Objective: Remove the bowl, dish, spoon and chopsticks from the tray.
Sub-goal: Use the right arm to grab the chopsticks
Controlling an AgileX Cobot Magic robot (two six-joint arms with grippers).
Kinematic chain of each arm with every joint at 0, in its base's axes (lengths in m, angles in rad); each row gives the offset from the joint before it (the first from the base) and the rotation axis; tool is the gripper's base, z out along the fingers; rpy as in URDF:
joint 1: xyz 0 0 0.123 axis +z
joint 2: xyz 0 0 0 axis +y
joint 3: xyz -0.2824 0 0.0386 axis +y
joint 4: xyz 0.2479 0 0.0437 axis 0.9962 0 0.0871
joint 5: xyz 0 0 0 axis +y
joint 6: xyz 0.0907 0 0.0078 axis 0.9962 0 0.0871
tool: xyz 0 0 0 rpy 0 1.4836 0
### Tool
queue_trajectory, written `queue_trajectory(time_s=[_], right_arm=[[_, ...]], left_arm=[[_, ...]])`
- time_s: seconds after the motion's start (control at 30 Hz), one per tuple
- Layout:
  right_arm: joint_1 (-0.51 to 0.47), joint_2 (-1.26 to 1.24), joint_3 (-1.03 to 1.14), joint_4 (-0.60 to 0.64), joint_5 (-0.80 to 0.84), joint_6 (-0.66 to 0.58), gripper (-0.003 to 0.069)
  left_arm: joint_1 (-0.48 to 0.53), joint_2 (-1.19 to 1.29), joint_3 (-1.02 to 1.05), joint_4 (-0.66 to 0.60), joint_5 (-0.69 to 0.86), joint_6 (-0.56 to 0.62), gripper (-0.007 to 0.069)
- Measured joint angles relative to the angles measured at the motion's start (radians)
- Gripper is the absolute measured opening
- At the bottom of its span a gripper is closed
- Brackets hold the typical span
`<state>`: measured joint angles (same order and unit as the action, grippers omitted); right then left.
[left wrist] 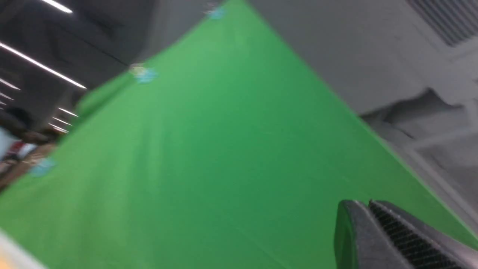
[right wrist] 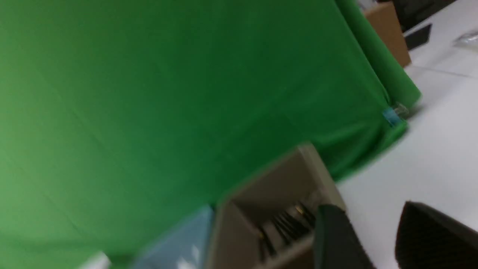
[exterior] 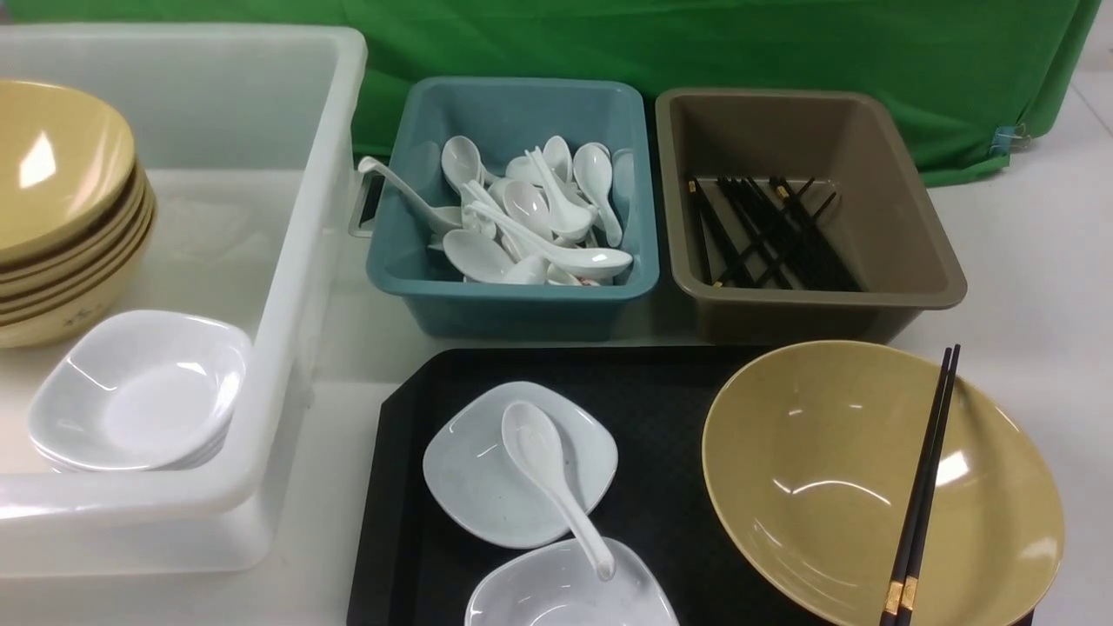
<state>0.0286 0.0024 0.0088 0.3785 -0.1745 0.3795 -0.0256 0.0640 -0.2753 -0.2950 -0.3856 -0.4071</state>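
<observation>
Carrying the whole layout: white table [exterior: 1035, 261]. Sitting directly on it at the left: translucent white crate [exterior: 291, 261]. Standing toward the back, just beside each other: blue tub [exterior: 513, 309] and, to its right, brown tub [exterior: 826, 317]. Lying flat nearest the robot, just in front of both tubs: black tray [exterior: 678, 409]. Hanging down to the table's far edge: green cloth [exterior: 696, 43].

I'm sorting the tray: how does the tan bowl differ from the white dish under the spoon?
The bowl is mustard-tan, round and far larger; the dish is white, squarish and shallow. The bowl carries the black chopsticks across its rim; the dish holds the scoop of the spoon. Both sit on the black tray.
</observation>
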Motion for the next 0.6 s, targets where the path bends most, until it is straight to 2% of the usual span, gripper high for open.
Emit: queue_trajectory(time_s=[0.13, 0.2, 0.23, 0.3, 0.4, 0.43, 0.47, 0.53, 0.6], right_arm=[[0.000, 0.000, 0.000, 0.013, -0.075, 0.011, 0.0238], [0.000, 0.000, 0.000, 0.005, -0.110, 0.050, 0.0231], [0.004, -0.001, -0.008, -0.019, -0.099, 0.072, 0.0220], [0.023, 0.004, -0.063, -0.102, 0.013, 0.094, 0.0180], [0.080, 0.085, -0.235, -0.194, 0.245, 0.060, 0.0052], [0.111, 0.148, -0.315, -0.209, 0.365, 0.016, 0.0027], [0.117, 0.161, -0.328, -0.210, 0.382, 0.011, 0.0025], [0.203, 0.360, -0.503, -0.224, 0.592, -0.058, 0.0009], [0.263, 0.508, -0.610, -0.227, 0.752, -0.132, 0.0005]], left_arm=[[0.000, 0.160, -0.285, 0.086, 0.351, -0.002, 0.0022], [0.000, 0.342, -0.494, 0.109, 0.679, 0.080, 0.0022], [0.000, 0.400, -0.547, 0.108, 0.777, 0.121, 0.0022], [0.000, 0.546, -0.647, 0.086, 0.987, 0.235, 0.0022], [0.000, 0.732, -0.699, -0.004, 1.172, 0.407, 0.0022], [0.000, 0.802, -0.700, -0.046, 1.216, 0.474, 0.0022], [0.000, 0.814, -0.700, -0.055, 1.222, 0.485, 0.0022], [-0.015, 0.939, -0.700, -0.168, 1.276, 0.601, 0.0009], [-0.061, 0.999, -0.707, -0.195, 1.287, 0.649, -0.0003]])
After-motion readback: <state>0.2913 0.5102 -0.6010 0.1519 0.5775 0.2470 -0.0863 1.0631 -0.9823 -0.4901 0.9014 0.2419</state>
